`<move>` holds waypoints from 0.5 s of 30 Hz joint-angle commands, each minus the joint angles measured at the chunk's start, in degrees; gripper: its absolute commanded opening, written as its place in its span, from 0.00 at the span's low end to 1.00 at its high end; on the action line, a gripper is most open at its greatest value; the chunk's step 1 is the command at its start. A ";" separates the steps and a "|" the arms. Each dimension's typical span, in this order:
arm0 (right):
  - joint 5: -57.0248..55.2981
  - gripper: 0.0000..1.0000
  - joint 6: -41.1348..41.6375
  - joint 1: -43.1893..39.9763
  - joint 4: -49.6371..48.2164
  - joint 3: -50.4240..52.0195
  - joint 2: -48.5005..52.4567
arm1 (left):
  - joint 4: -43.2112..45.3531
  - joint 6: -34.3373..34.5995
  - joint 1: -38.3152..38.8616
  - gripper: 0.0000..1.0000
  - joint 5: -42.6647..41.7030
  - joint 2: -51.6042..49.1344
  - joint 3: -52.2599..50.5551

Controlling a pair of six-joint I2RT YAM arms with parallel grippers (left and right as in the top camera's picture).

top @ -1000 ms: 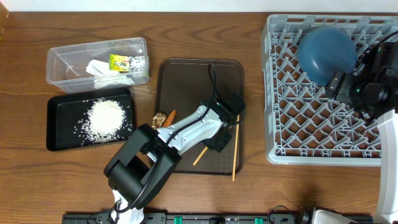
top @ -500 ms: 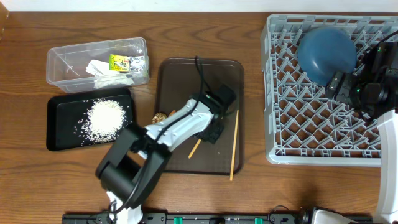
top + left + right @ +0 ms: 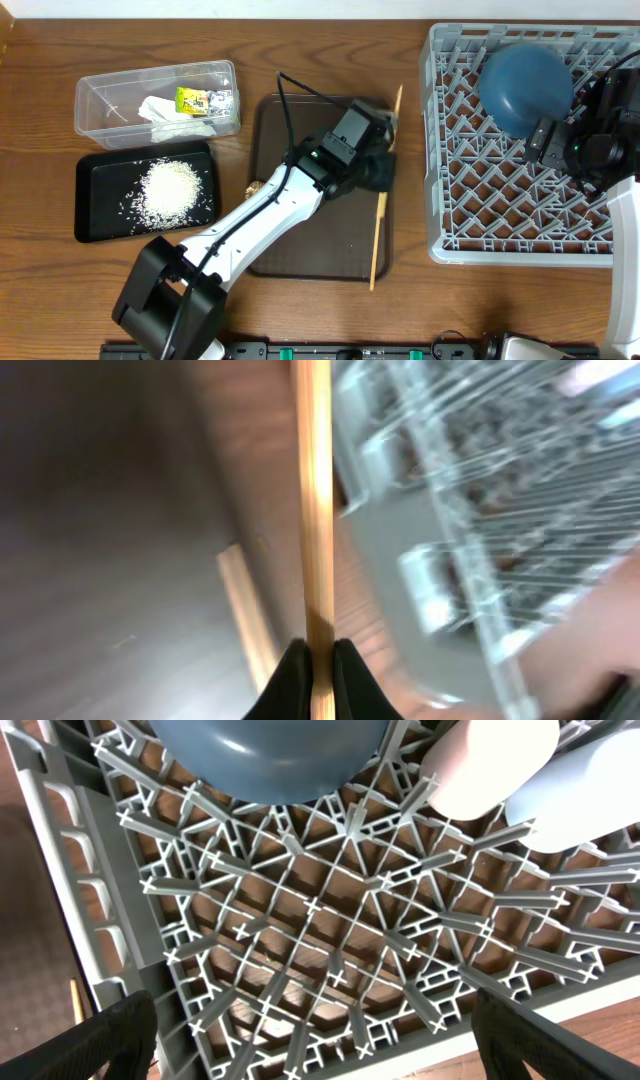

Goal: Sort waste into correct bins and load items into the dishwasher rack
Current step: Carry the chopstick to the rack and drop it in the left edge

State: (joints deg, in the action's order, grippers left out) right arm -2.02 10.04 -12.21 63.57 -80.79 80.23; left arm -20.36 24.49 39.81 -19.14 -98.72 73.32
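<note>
Left wrist view: nearest the lens, the left tool (image 3: 318,660) is pressed together on a wooden chopstick (image 3: 317,510), which runs straight away from its tips. Just beyond, a second chopstick (image 3: 245,610) lies on the brown tray (image 3: 100,510). Past that the grey dishwasher rack (image 3: 480,510) shows blurred.

Over the rack, the right tool (image 3: 315,1005) is spread wide and grips nothing. Farther into the rack sit the dark blue bowl (image 3: 270,755), the pink cup (image 3: 490,760) and the light blue cup (image 3: 590,780).

At the worktop's (image 3: 50,300) left side, rice (image 3: 170,190) lies in the black tray (image 3: 90,200). Behind it, tissue (image 3: 160,110) and wrapper (image 3: 200,98) lie in the clear tub (image 3: 100,100).
</note>
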 commanded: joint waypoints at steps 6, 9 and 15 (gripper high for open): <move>-0.96 0.94 -0.68 -0.26 0.13 -0.02 0.46 | 14.16 17.92 3.26 0.08 -5.40 -0.22 1.11; -0.96 0.94 -0.68 -0.26 0.13 -0.02 0.46 | 17.29 19.78 4.63 0.09 -3.21 -1.05 1.11; -0.96 0.94 -0.68 -0.26 0.13 -0.02 0.46 | 22.75 23.06 6.08 0.10 -2.08 -5.03 1.11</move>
State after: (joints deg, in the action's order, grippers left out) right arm -2.37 10.02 -12.21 63.64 -80.77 80.23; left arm 1.34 44.56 45.50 -22.22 -101.10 73.41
